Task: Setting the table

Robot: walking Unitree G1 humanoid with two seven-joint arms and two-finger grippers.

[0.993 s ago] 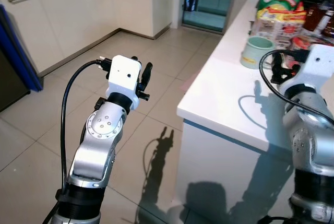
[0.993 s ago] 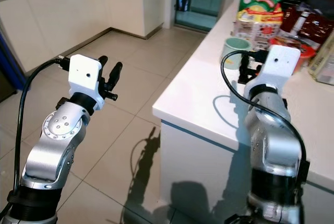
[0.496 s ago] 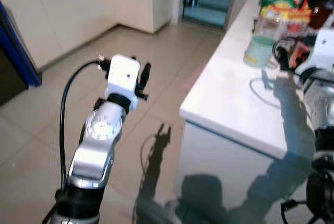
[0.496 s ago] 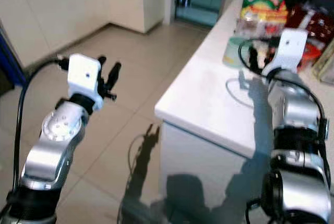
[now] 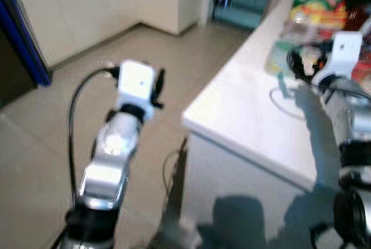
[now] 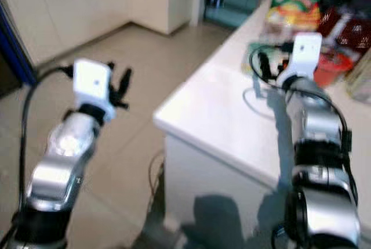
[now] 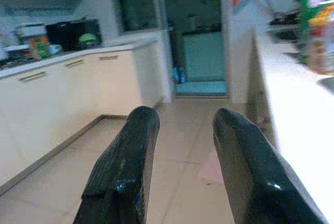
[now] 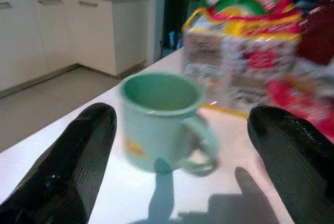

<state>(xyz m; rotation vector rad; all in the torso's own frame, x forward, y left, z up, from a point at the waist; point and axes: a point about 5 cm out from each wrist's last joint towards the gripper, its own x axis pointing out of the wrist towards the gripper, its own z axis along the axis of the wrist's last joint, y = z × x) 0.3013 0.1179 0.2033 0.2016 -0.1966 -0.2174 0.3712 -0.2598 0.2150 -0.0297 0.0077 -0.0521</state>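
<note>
White counter [image 6: 220, 115] corner sits nearest us, our two silver arms either side. Left gripper [image 7: 180, 172] hangs over tiled floor [image 5: 52, 139], off the counter, fingers parted, holding nothing. Right gripper [image 8: 177, 166] is above the counter, fingers spread wide either side of one green mug [image 8: 162, 122], not touching it. Head views are blurred and the arm hides most of the mug; right wrist view shows it upright on the counter, handle towards the right finger. Behind it: one red-yellow-green snack bag [image 8: 242, 36]. Left wrist view adds cream cabinets [image 7: 68, 93] and a doorway [image 7: 201, 41] beyond.
</note>
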